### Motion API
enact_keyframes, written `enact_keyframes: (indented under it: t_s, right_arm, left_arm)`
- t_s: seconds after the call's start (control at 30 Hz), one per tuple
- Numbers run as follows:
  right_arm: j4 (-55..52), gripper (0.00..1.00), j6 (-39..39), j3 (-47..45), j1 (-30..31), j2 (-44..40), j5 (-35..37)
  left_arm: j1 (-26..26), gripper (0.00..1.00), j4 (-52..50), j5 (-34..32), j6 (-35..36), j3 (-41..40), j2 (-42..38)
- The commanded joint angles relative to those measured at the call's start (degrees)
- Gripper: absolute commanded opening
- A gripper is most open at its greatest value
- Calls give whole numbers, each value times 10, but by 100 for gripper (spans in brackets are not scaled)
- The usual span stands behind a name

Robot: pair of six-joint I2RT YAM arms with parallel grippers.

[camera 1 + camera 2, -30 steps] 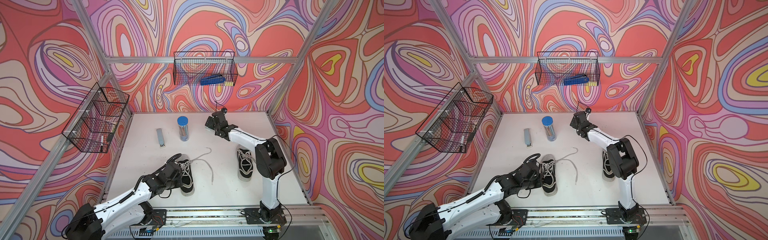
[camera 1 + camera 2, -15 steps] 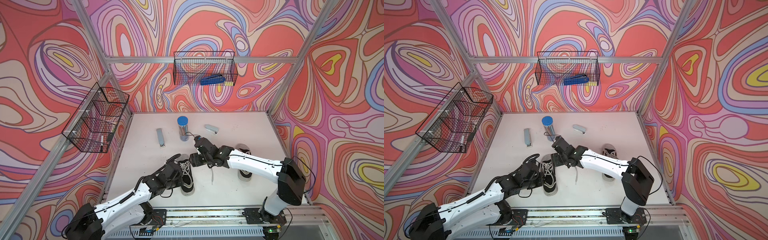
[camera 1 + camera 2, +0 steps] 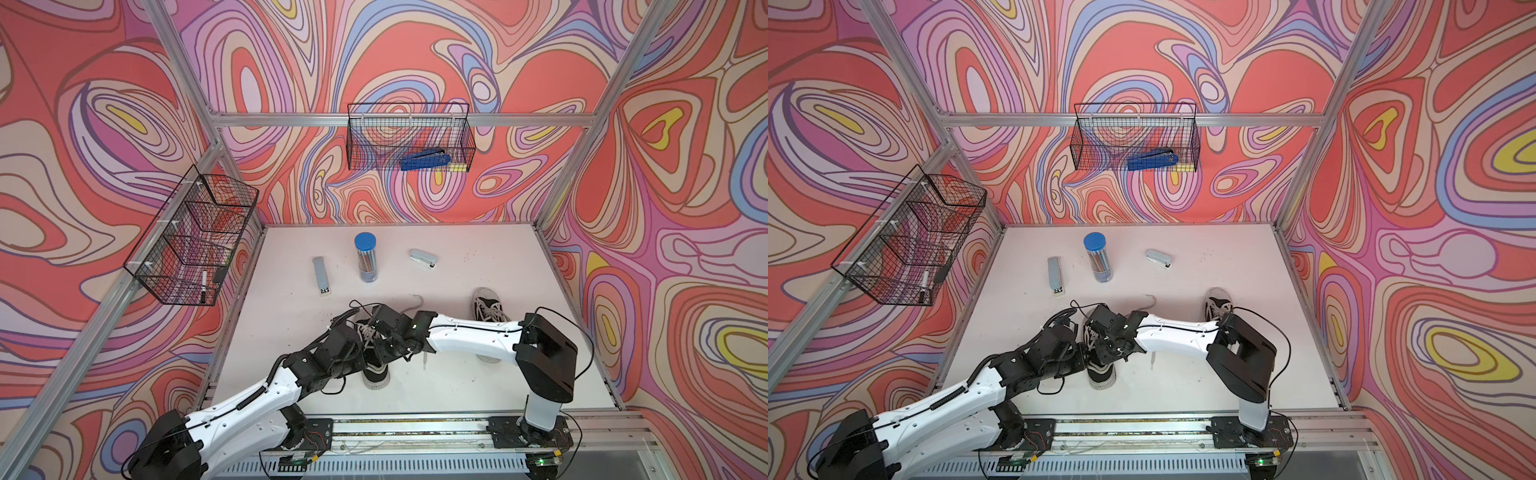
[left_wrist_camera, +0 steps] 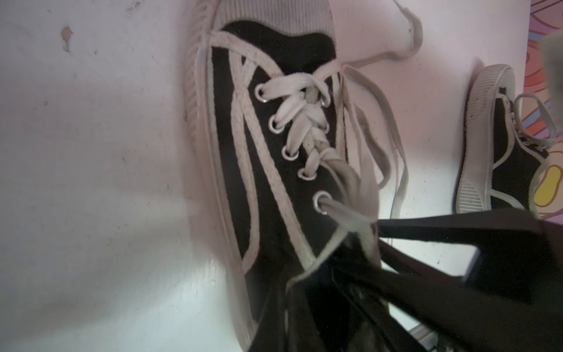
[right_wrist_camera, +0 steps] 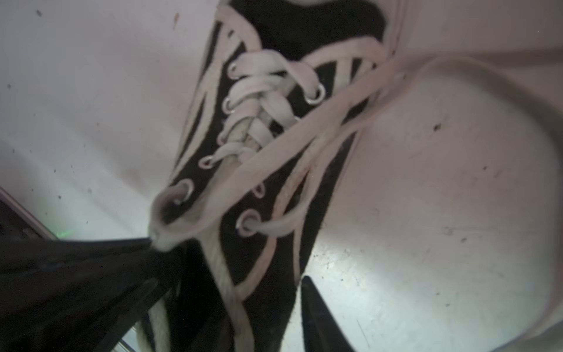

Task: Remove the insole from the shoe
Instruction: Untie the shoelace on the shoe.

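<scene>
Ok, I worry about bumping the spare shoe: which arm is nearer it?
Right. The right arm crosses in front of the spare shoe in both top views; the left arm reaches in from beyond the laced shoe, farther off.

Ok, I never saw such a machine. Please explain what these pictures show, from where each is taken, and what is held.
The machine is a left arm and a right arm, each ending in a gripper. Two pictures look down from overhead; two come from wrist cameras. On the table are a near shoe, a far shoe, a blue-lidded tube, a grey stapler and a grey bar. The left gripper is shut on the near shoe's lace by the top eyelet. The right gripper hangs over that shoe; its grip is unclear.
</scene>
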Motion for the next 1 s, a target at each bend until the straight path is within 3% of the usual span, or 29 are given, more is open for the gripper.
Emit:
enact_keyframes:
  t_s: [0.0,0.17,0.4,0.53,0.8,0.97]
  right_arm:
    - [6,8,23,14,1,-8,49]
    - [-32,0,42,-3,-12,-66,143]
    - [-39,0,43,-49,-78,-115,145]
    - [-35,0,40,-80,-104,-111,138]
    - [-44,0,34,-110,-134,-90,95]
    - [-98,29,17,-55,-133,-111,62]
  left_arm:
    - [2,0,14,-17,-4,11,3]
    - [18,0,44,-13,19,34,25]
    - [35,0,94,30,79,131,146]
    - [27,0,165,69,45,114,205]
    - [-26,0,243,49,-24,60,246]
    - [-25,0,245,39,-26,31,235]
